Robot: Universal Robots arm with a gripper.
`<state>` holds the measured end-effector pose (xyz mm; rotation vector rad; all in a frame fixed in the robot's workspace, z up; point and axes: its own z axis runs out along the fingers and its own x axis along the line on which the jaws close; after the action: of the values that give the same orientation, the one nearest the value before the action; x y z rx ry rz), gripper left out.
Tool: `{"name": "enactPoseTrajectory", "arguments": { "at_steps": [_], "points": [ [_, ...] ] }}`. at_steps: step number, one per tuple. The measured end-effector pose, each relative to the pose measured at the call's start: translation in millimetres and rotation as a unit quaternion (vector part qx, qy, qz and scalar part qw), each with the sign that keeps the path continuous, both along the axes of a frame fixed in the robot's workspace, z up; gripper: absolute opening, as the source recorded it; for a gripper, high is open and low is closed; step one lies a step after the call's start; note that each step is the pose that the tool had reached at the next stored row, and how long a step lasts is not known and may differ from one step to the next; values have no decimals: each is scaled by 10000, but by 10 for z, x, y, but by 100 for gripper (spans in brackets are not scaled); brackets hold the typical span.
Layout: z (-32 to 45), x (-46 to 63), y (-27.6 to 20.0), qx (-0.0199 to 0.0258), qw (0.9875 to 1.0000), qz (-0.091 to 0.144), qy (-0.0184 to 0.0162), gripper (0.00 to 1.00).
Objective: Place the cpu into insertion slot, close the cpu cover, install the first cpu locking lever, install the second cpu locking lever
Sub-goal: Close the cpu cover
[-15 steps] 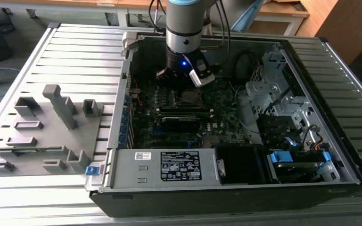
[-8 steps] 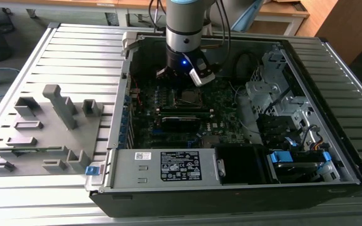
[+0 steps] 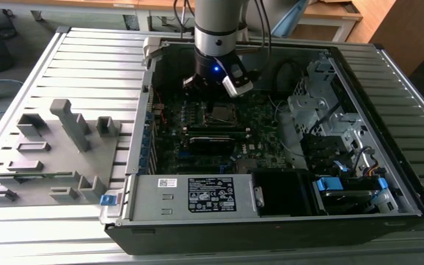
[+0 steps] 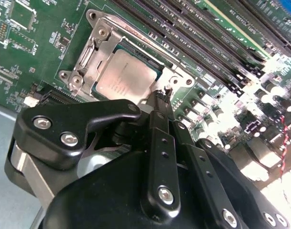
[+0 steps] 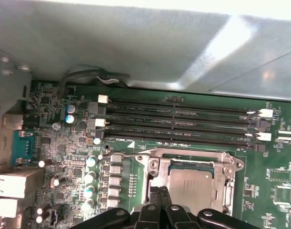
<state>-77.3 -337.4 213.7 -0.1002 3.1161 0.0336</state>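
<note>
The cpu point(image 4: 122, 79) lies flat in the insertion slot point(image 3: 220, 112), its dull silver top showing through the window of the cpu cover point(image 4: 95, 56). That shiny cover point(image 5: 156, 168) is down over the cpu point(image 5: 193, 189). My gripper point(image 4: 160, 98) is shut, with nothing visible between its fingertips. The tips stand at one edge of the cover, close to a small hooked metal piece point(image 4: 167, 88). A thin wire lever point(image 5: 120, 154) runs beside the socket. In the exterior view the gripper point(image 3: 213, 84) hangs over the board just behind the slot.
Long black memory slots point(image 5: 183, 125) run beside the socket, with capacitors point(image 5: 90, 177) on another side. The open computer case point(image 3: 388, 66) walls the board in. A power supply point(image 3: 197, 194) sits at its front, and a grey fixture tray point(image 3: 50, 149) is at the exterior view's left.
</note>
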Motion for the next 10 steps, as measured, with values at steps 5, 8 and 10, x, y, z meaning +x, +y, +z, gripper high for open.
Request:
{"name": "enactPoseTrajectory", "arguments": {
  "at_steps": [5, 8, 10],
  "points": [
    [62, 0, 0, 1, 10000, 1, -1, 11],
    [62, 0, 0, 1, 10000, 0, -2, 11],
    [61, 4, 0, 0, 10000, 1, -1, 11]
  ]
}}
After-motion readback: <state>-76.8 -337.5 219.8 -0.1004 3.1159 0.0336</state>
